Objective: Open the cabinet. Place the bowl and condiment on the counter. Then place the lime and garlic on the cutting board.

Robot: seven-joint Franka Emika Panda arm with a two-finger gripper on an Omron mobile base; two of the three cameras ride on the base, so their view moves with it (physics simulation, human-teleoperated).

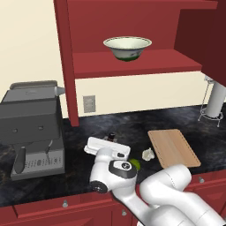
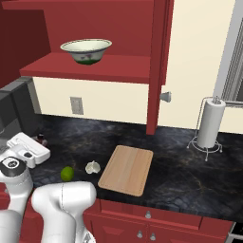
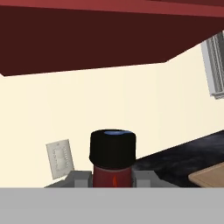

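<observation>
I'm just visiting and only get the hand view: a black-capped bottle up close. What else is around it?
Observer: A lime and a garlic bulb lie on the counter beside a cutting board, not on it.
Operator: And the red thing overhead?
Observer: An open cabinet, with a bowl sitting on its shelf.
Operator: Anything on the other side?
Observer: A grey coffee machine stands on the counter, left of your bottle.

Bowl point(image 1: 127, 47) in cabinet point(image 1: 132, 26); lime point(image 2: 67, 173) seemingly beside garlic point(image 2: 93, 167).
</observation>
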